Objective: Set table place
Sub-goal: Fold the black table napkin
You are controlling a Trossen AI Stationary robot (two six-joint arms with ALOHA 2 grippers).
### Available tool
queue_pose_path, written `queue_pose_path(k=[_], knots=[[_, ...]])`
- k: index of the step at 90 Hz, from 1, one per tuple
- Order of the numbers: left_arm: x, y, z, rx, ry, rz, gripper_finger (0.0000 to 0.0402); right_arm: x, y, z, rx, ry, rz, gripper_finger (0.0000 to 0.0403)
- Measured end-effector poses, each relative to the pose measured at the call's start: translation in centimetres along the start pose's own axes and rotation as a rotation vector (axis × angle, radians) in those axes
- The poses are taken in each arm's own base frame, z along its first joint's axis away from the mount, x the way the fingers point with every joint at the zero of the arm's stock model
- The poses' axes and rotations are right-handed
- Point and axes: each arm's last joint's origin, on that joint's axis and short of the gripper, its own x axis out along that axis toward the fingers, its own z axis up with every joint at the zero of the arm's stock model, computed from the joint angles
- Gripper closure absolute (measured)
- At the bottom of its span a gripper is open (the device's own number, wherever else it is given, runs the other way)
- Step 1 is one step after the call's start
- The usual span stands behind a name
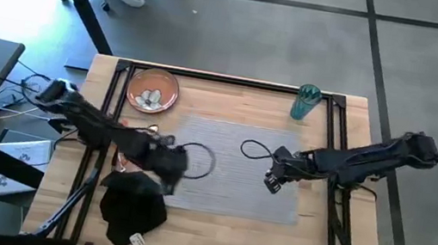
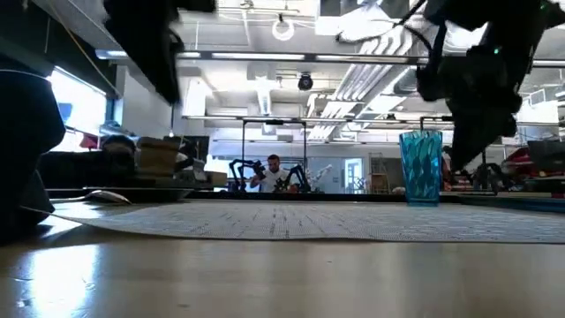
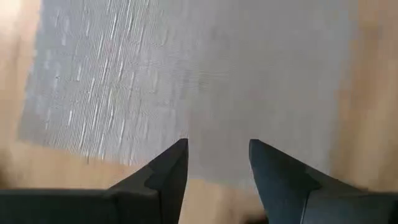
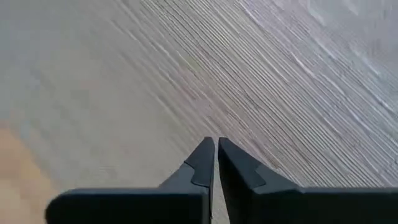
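The table holds a grey placemat at its middle. The left gripper hangs over the mat's left part, its 2 fingers spread apart with nothing between them; in the left wrist view the mat fills the space ahead and bare wood shows at the sides. The right gripper is over the mat's right part, fingers pressed together and empty, the weave running close under the tips. In the high view it sits at.

A black napkin lies crumpled on the wood at the near left, just off the mat's near-left corner. The orange-brown plate sits at the far left, off the mat, with something pale and metallic lying in it; what it is cannot be told. The teal cup stands upright at the far edge, right of centre, beyond the mat; the low view shows it upright behind the mat's far edge.
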Motion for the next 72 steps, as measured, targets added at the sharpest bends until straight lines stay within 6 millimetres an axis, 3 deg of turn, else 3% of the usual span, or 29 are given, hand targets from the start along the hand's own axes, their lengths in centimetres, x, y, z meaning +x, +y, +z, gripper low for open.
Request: queue_pose_path(k=[13,26,42,49,72], knots=[[-2.9,-1.5,-3.3,0.002,0.019,-0.015,0.0248,-0.3,0.8,-0.4,-0.069,-0.074,0.012,0.0398],[-3.6,-2.4,-3.9,0.017,-0.059,0.015,0.0248,-0.3,1.1,-0.1,-0.191,-0.120,0.015,0.0398],[-4.1,-2.7,-6.1,-0.051,0.192,-0.051,0.0247,-0.3,1.3,0.5,-0.190,-0.209,0.011,0.0398],[-4.6,-3.4,-7.2,-0.087,0.227,-0.050,0.0247,-0.3,1.4,0.5,-0.196,-0.218,0.007,0.0393],[-6.0,-4.9,-10.6,-0.136,0.247,0.026,0.0247,0.3,1.7,0.7,-0.216,-0.255,-0.025,0.0325]])
